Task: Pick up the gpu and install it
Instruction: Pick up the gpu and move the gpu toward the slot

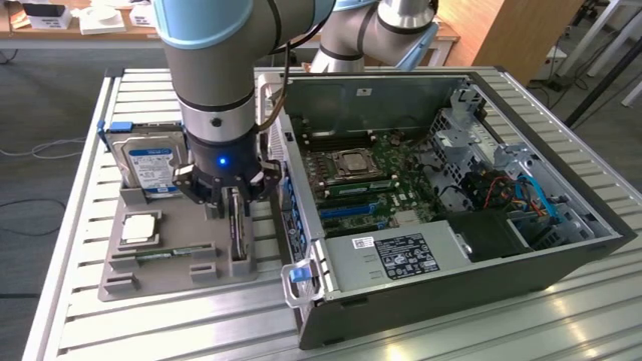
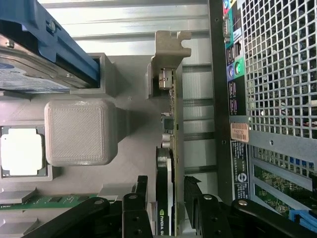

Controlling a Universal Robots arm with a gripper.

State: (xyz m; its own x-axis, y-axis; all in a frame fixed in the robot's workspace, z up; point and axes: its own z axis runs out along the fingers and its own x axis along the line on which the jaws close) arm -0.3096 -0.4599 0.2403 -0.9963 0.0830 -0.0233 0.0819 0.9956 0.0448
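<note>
Black fingers (image 2: pixel 141 196): two dark prongs of the gripper (image 2: pixel 167 210), one on each side of the card, cut off by the picture's edge.
Jaws: spread wide, with a sliver of space on both sides of the card; nothing is clamped.
Gpu (image 2: pixel 166 178): stands on its long edge in a slot of the grey tray (image 1: pixel 176 278), between the prongs and just beside the computer case (image 1: pixel 452 293).
Bracket (image 2: pixel 168 49): the card's pale metal end, away from the fingers.
Hidden on the card: from the wrist it is seen edge-on, so its faces cannot be read. In the exterior view the gripper covers its top and a thin dark strip shows below.
Arm (image 1: pixel 210 68): comes straight down over the tray, with a blue light on the wrist.
Processor chip (image 1: pixel 138 229): lies flat in a tray pocket.
Memory stick (image 1: pixel 165 254): narrow and green, partly sunk in its holder.
Hard drive (image 1: pixel 150 162): upright at the tray's far end, in a blue frame and partly behind the arm.
Case interior: open on its side in the exterior view, with the motherboard (image 1: pixel 371 180) bare. The wrist view gives its perforated rear wall and ports.
Table (image 1: pixel 150 323): slatted aluminium under everything.
</note>
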